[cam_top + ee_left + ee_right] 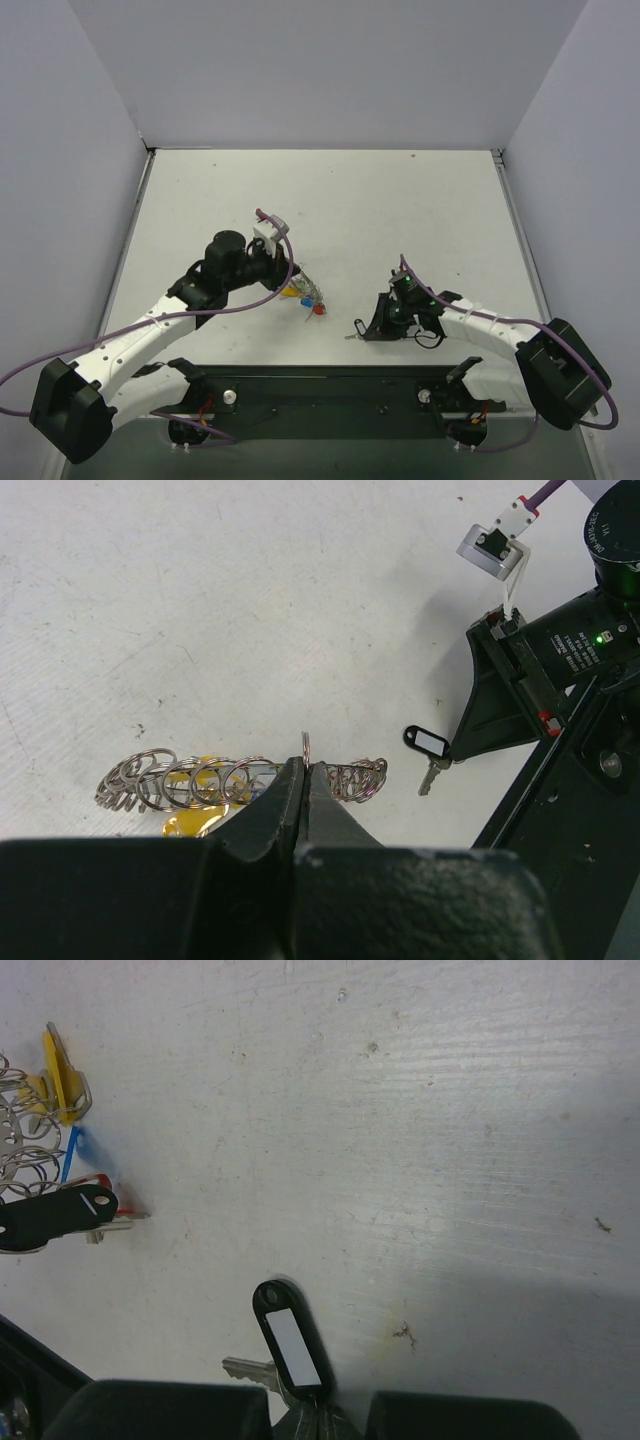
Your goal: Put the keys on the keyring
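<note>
The keyring is a long coil of grey wire loops held up above the white table. My left gripper is shut on one upright loop of it. Yellow key heads hang under the coil. In the right wrist view the keyring carries yellow, blue and black heads. My right gripper is shut on the lower end of a separate black key with a white label, its silver blade pointing left. From above, the left gripper sits by the key cluster and the right gripper by the black key.
White walls close the table on three sides. The black base bar of the arms runs along the near edge. A purple cable loops along the left arm.
</note>
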Robot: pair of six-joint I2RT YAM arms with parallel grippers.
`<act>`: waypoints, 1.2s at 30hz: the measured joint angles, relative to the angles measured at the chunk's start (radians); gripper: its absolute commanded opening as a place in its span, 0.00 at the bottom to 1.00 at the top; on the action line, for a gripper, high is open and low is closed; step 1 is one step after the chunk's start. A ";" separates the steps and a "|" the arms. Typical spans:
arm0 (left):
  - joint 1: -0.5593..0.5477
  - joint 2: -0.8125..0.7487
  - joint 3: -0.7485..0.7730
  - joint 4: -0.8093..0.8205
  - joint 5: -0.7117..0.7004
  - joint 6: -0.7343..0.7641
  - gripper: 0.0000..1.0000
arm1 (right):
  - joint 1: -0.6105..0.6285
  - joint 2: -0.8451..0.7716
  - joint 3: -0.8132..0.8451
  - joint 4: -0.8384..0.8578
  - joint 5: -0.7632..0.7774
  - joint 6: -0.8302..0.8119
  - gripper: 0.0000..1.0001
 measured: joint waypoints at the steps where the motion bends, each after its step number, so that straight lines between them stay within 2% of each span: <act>1: -0.001 0.000 0.000 0.000 0.000 0.002 0.00 | 0.000 -0.001 0.005 -0.010 0.007 -0.011 0.00; 8: -0.019 -0.004 0.000 -0.036 -0.002 0.010 0.00 | 0.000 -0.080 0.085 -0.109 0.108 -0.121 0.00; 18: -0.092 -0.009 0.000 -0.041 0.059 0.070 0.00 | -0.033 -0.095 0.354 -0.162 0.159 -0.389 0.00; 29: -0.122 0.015 -0.009 0.079 0.285 0.113 0.00 | -0.041 -0.093 0.415 -0.187 -0.032 -0.611 0.00; 36: -0.150 0.023 -0.060 0.182 0.327 0.124 0.00 | -0.053 -0.102 0.432 -0.161 -0.226 -0.640 0.00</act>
